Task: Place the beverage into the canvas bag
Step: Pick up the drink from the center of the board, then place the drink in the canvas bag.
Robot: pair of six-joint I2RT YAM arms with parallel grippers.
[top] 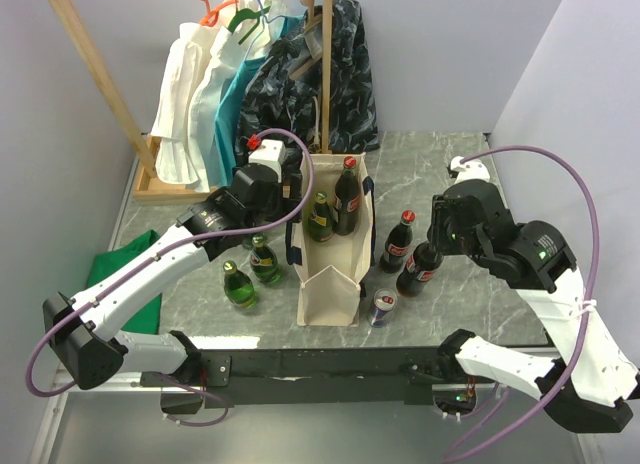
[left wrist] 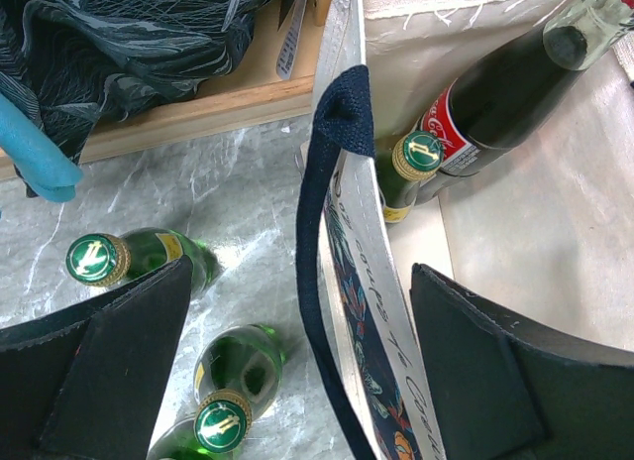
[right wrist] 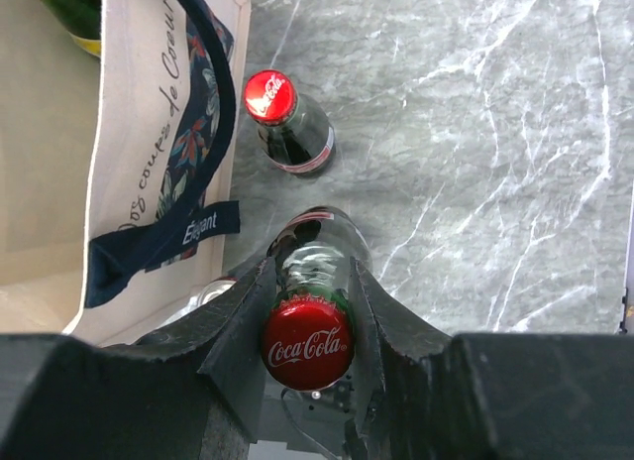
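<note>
Canvas bag (top: 330,289) holding two bottles (top: 347,199). Right hand (right wrist: 307,282) gripping cola bottle (right wrist: 307,346) neck, lifting it. Left hand (left wrist: 297,291) gaping open astride bag wall. Others waiting on bench (top: 480,164).

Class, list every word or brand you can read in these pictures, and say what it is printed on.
"Coca-Cola": red cap of the cola bottle in the right gripper.
"coups de Coeur": canvas bag side.
"Elegant": bag's navy tag.
Green bottle caps: emblem only, unreadable.
</note>
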